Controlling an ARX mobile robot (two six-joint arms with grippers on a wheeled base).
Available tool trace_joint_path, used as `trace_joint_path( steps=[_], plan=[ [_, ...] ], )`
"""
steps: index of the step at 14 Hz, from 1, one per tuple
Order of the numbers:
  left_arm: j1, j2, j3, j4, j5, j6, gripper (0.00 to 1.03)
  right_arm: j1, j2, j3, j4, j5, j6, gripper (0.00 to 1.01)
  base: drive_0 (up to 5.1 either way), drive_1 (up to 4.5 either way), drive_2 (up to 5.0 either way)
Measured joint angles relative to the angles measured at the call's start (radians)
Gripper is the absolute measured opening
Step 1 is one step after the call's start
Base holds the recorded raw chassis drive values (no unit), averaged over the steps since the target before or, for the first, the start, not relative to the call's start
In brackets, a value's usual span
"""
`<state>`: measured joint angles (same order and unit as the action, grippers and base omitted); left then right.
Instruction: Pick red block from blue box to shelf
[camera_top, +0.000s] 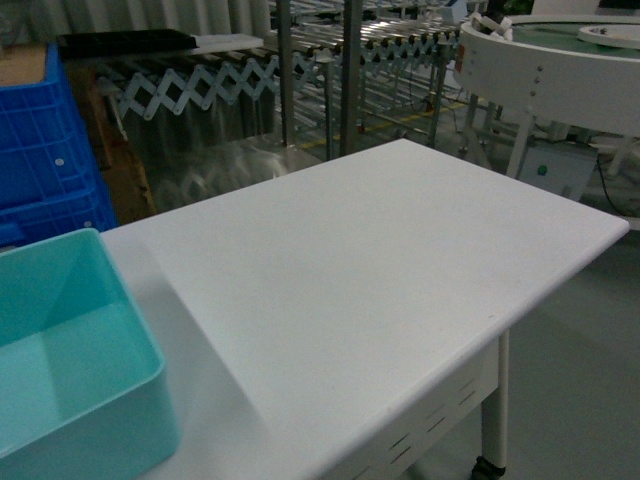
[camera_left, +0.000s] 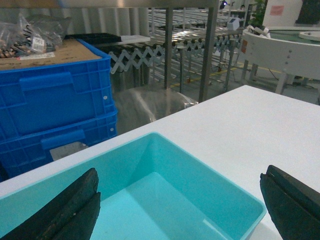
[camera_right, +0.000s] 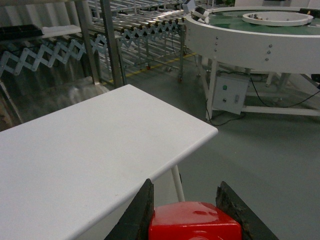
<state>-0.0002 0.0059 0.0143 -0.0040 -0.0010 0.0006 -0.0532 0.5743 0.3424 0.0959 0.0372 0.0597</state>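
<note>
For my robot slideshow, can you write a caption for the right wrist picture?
Right gripper holding the red block beside the white table.

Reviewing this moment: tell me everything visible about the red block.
The red block shows only in the right wrist view, at the bottom edge, clamped between the two dark fingers of the right gripper. It looks like glossy red plastic with rounded edges and light glints on top; its lower part is cut off by the frame, and no stud can be made out. It is held off the white table, past the table's edge, above the grey floor.
</note>
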Motion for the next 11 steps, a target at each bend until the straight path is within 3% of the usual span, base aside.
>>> trace_joint_path(
  steps=[11],
  plan=[
    [0.0,0.0,0.0,0.0,0.0,0.0,0.98,0.0,0.0,0.0,0.0,0.0,0.0,0.29,-1.5,-1.54,-1.5]
  ],
)
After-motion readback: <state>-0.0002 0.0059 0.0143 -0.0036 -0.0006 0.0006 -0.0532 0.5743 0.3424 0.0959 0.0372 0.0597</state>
